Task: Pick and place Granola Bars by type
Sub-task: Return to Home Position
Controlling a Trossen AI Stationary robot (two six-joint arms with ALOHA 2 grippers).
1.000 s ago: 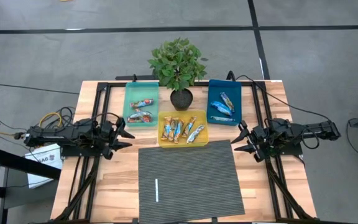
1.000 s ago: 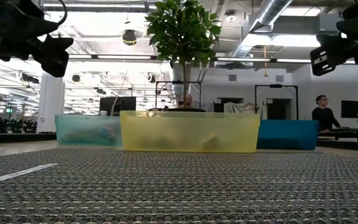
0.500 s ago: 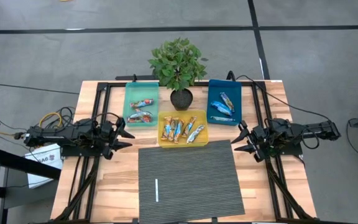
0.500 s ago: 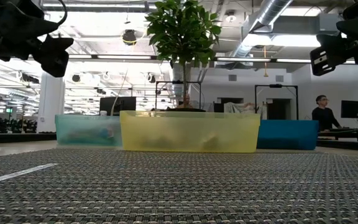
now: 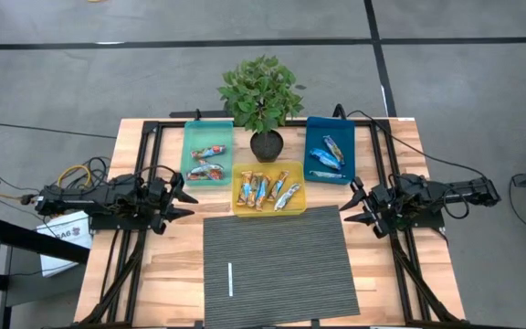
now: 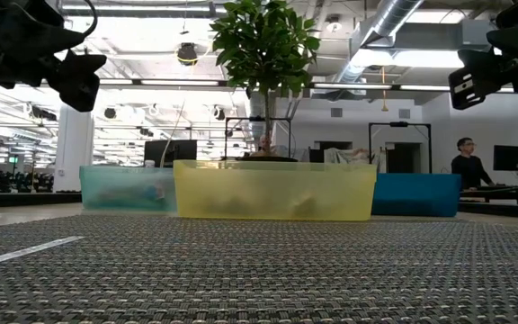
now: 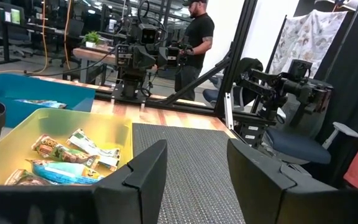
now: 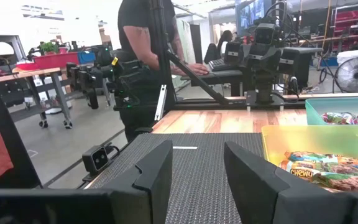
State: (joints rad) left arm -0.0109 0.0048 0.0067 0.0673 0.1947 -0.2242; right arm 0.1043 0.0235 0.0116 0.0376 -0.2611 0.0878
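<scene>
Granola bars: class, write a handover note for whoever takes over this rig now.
Left pincer: open, empty, over the table's left side. Right pincer: open, empty, over the right side.
Red bars lie in the green bin, multicoloured bars in the yellow bin, blue bars in the blue bin.
Done: no bar is loose; the mat holds only a white stick.
Left: nothing visible to sort.

the dark mat (image 5: 279, 265) lies open between the left gripper (image 5: 188, 199) and the right gripper (image 5: 347, 205), with only a thin white stick (image 5: 230, 279) on it. behind it the green bin (image 5: 195, 137), yellow bin (image 5: 268, 213) and blue bin (image 5: 316, 128) form a low wall, each open from above. the potted plant (image 5: 261, 91) stands between the green and blue bins, and its leaves seem to overhang the green bin's corner. bare worktop (image 5: 167, 274) flanks the mat.
</scene>
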